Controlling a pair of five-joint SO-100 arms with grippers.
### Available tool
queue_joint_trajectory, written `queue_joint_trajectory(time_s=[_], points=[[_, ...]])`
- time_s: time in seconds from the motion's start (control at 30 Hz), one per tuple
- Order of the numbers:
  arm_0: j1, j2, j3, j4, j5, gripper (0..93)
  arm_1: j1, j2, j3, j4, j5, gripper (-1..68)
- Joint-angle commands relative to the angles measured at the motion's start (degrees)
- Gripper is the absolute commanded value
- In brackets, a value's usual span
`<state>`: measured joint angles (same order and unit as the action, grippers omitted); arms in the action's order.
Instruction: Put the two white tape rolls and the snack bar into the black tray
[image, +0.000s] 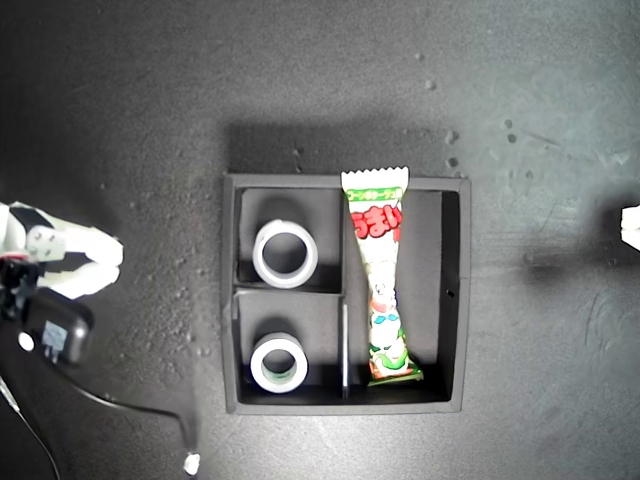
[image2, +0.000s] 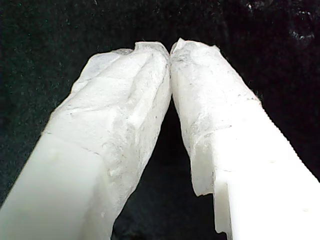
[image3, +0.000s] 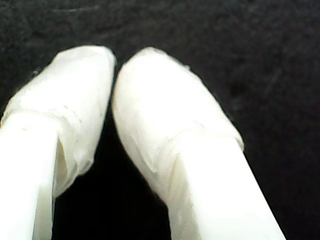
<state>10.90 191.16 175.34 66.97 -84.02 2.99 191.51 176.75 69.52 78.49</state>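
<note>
Black tray (image: 455, 300): mid bench.
Tape rolls: one (image: 285, 253) per small compartment, other (image: 279, 362).
Snack bar (image: 382, 280): long compartment.
First gripper (image2: 170, 47): closed, empty.
Second gripper (image3: 114, 60): closed, empty.

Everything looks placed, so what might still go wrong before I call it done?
The snack bar lies slanted, its top crimped end overhanging the black tray's far wall; a bump might tip it out. An arm and its cable sit at the exterior view's left, near the tray; swinging it could nudge the tray.
</note>
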Motion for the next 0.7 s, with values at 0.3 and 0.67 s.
queue_joint_trajectory(time_s=[0.3, 0.67], points=[[0.7, 2.8, 4.5, 1.2, -1.1, 0.0, 1.9, 0.4, 2.2, 4.2, 2.6, -0.5], [-0.5, 2.8, 4.5, 11.0, -7.8, 0.2, 1.3, 0.4, 2.2, 7.2, 5.4, -0.1]])
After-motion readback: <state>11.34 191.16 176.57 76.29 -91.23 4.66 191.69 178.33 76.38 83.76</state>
